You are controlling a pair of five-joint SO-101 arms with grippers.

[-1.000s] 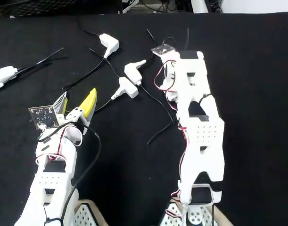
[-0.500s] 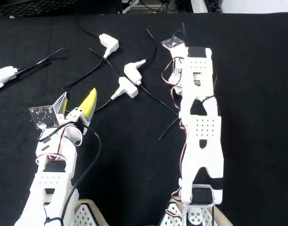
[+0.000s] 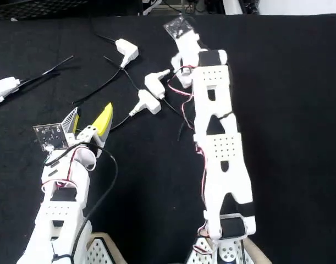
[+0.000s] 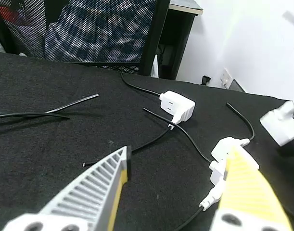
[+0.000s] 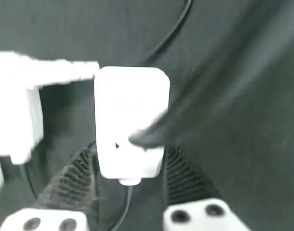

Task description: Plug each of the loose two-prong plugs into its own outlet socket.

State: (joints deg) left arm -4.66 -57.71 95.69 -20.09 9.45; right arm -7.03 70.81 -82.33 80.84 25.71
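Inspection ran across the tabletop.

- **Far left:** a white connector lay on its black lead.
- **Left tool:** it hung released above the cloth, with jaws spread and nothing between them.
- **Outlet socket:** this was the 1 receptacle whose face showed, and its 2 slots were empty.
- **Loose pieces:** a white plug and a second white piece lay just beside each other, unmated.
- **Right tool:** it was clenched on a white block, held close beside the second white piece. Whether the block was a plug or a socket could not be told.

**Risks judged:**
- Nothing pinned the loose pieces down, so prongs arriving off-line would likely shove a piece away rather than seat.
- The held block's trailing lead could drag its neighbours.
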